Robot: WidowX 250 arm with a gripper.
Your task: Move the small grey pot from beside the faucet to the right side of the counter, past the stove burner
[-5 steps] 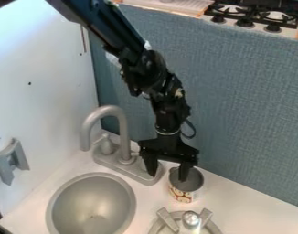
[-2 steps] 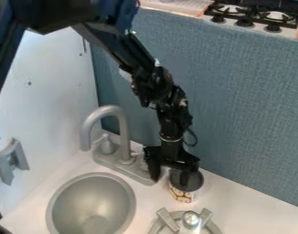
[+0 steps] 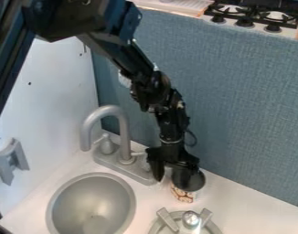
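Straddling wall of can (image 3: 183, 195) with hand (image 3: 170, 179) spread open, one finger inside, one outside, leaving wall between, unpinched.

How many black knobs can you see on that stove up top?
3: left knob, middle knob and right knob, along the stove's front. More may be hidden.

Bright, diffuse light on the white counter (image 3: 243, 203), with a soft sheen in the sink basin (image 3: 92, 201)

Faucet (image 3: 123, 132) behind the tool (image 3: 171, 179) — matt grey, plastic-looking; table (image 3: 240, 205) below — white, smooth; wall panel (image 3: 237, 100) behind — blue, woven-looking cloth.
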